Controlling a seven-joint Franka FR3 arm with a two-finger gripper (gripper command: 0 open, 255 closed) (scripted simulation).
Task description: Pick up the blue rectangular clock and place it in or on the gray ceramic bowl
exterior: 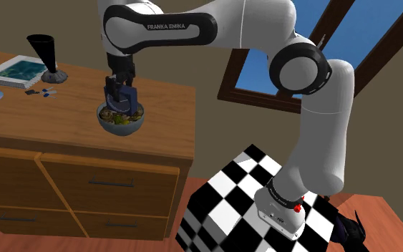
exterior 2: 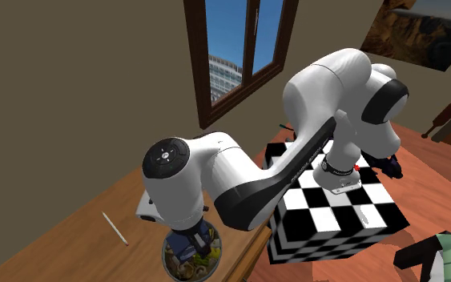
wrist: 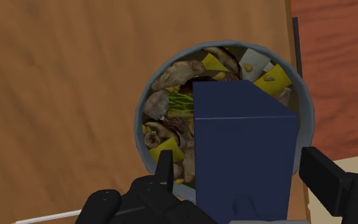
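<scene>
Blue clock [wrist: 244, 159] stands on end on the food in the grey bowl [wrist: 306, 121], long axis roughly along the gripper's approach and leaning a little, so placement looks done. Gripper [wrist: 240, 156] sits directly above it, jaws parted either side of the clock; there's a visible gap on one side and the other jaw is just beside it, so I read it as not clamped. Bowl sits near the right end of the table [wrist: 56, 95] in the shoulder view; exit should be straight up to avoid tipping the clock.
</scene>
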